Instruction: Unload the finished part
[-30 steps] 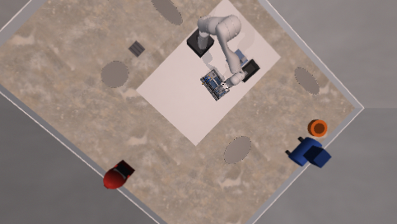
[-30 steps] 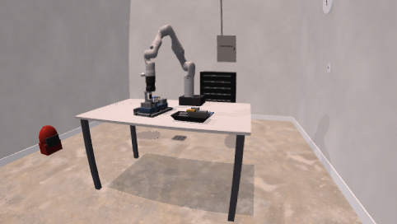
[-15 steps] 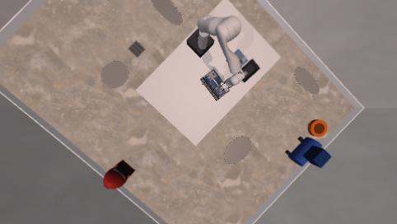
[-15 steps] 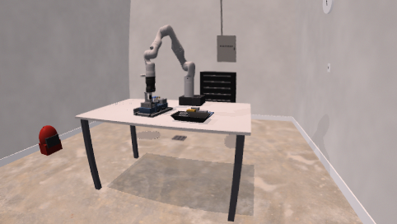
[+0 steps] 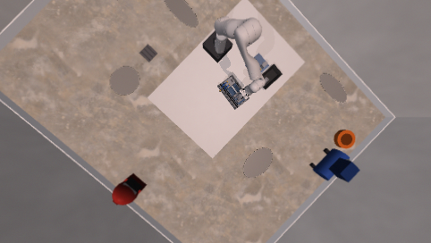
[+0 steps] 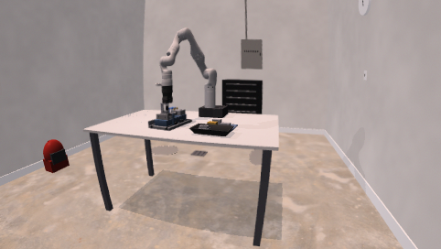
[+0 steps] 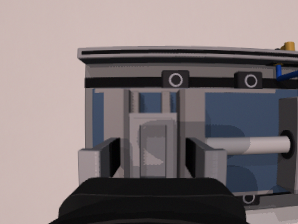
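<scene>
The vise [image 7: 180, 129] is a grey and blue fixture on the white table; it also shows in the overhead view [image 5: 232, 91] and in the side view [image 6: 169, 117]. The finished part [image 7: 157, 143] is a light grey block standing between the vise jaws. My gripper [image 7: 152, 151] is open, right above the vise, with one finger on each side of the part and nothing gripped. In the side view the gripper [image 6: 166, 102] points straight down at the vise. The outfeed tray [image 6: 213, 127] is a black shallow tray to the right of the vise, seen from above beside it [image 5: 271, 76].
The arm's black base [image 6: 212, 111] stands behind the tray. Behind the tray are some small yellow and blue items. A horizontal screw rod [image 7: 249, 144] runs right of the part inside the vise. A black rack [image 6: 242, 96] stands by the back wall.
</scene>
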